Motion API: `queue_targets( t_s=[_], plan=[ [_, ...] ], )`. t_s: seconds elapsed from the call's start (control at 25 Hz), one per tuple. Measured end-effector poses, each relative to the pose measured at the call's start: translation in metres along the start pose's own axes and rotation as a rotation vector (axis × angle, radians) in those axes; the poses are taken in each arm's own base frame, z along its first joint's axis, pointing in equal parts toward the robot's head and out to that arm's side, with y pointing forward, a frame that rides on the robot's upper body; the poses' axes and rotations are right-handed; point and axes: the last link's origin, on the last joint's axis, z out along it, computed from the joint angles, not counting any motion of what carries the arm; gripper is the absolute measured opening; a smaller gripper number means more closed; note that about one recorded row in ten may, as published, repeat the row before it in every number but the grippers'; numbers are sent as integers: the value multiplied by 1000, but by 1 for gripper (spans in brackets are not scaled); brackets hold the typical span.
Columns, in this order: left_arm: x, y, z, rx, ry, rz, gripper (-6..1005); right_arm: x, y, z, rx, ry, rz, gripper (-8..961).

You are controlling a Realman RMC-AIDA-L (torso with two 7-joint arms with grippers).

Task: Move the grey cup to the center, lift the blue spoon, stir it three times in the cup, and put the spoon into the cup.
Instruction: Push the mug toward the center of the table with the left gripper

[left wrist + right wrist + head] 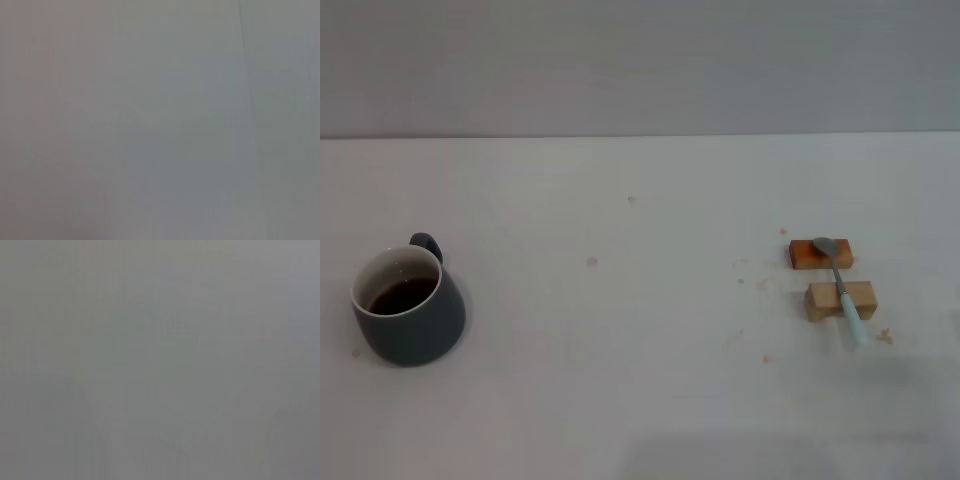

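The blue spoon [842, 289] lies across two wooden blocks [840, 299], bowl pointing away, handle nearer. The grey cup [408, 306] stands far left. Neither end effector shows.

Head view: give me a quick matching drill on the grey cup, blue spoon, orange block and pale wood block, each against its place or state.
1. grey cup
2. blue spoon
3. orange block
4. pale wood block

a. under the spoon's handle
b. on the table's left, holding dark liquid
c. under the spoon's bowl
d. lying across both blocks

Pairs: 1-b, 2-d, 3-c, 4-a

Neither gripper is in view.
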Motion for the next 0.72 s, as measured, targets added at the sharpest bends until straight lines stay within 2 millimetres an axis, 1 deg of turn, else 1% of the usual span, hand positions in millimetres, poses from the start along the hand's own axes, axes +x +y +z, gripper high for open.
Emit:
queue_targets(
  t_s=[0.32,0.56,0.72],
  plan=[
    [-1,2,3,-6,-5,-2,844,1,0,0,0,3,-1,748],
    [-3,8,6,-46,-19,35,837,1,0,0,0,10,1,748],
    [-7,11,19,-52,-42,44,742,2,-1,0,0,11,1,748]
  ],
)
